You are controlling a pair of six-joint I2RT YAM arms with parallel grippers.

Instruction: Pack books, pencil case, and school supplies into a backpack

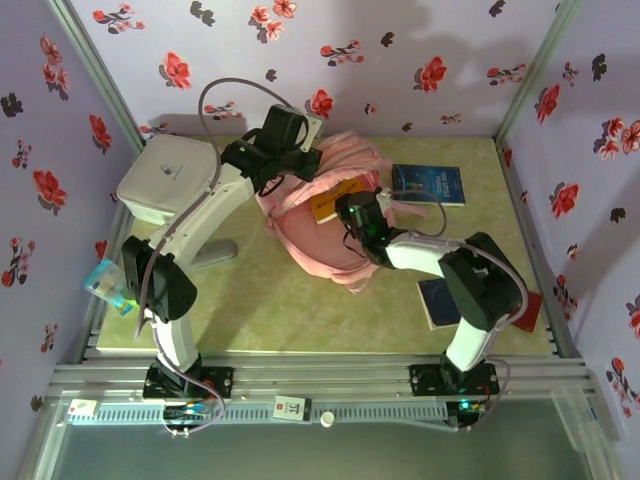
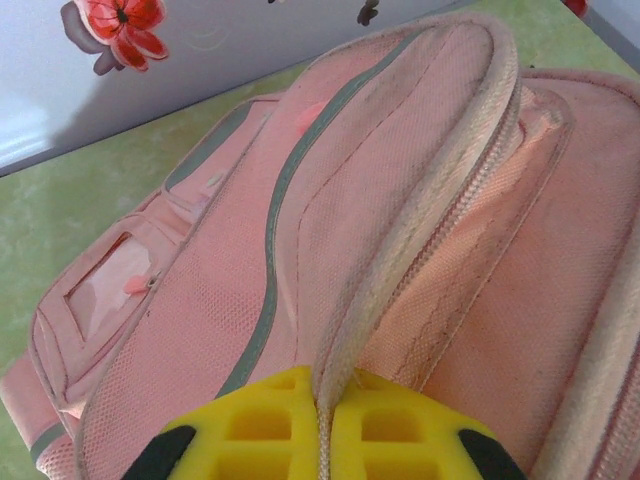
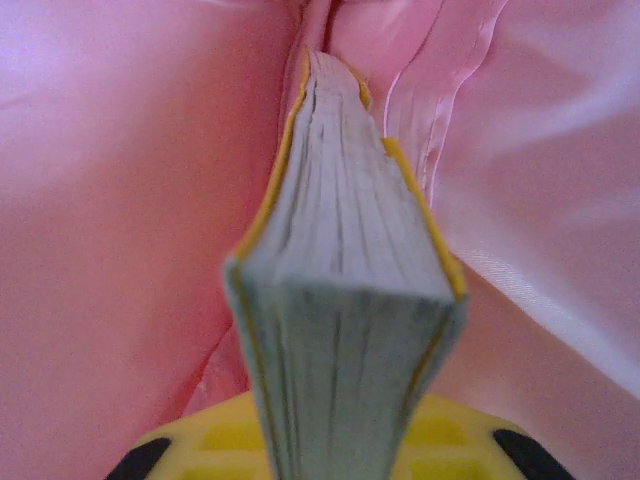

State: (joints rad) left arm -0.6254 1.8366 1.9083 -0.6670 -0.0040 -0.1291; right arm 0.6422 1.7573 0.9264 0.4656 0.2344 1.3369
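Lying at the middle of the pale green table (image 1: 270,300), the large soft pale-pink fabric backpack (image 1: 325,245) rests on its back with the front pockets facing up.

Left side: my left fingers (image 2: 305,400) are clenched on the backpack's pale zip-lined rim at its far end. In the left wrist view the rim rises straight out from between the two yellow pads, and the fabric stands up in a ridge. Left of that ridge lies the front panel, with a grey piping stripe and a small clear window pocket.

Right side: my right fingers (image 1: 352,210) are grasping the bright yellow paperback book (image 3: 345,250) at its near end. The grey page edges face the right wrist camera, with a yellow cover on either side and a yellow pad beside each cover. The far end of this book is sunk among folds of glossy pink lining, so it sits partly inside the backpack. From above, a strip of yellow cover shows at the backpack's mouth, between my two arms.

Remaining books: one dark blue paperback with pale print (image 1: 428,184) lies flat on the table to the right of the backpack, towards the far side and apart from it. A second dark blue paperback (image 1: 437,300) lies flat nearer to me, partly covered by my right arm.

Other item: a white rounded-corner box (image 1: 165,178) stands at the far left of the table, apart from the backpack.
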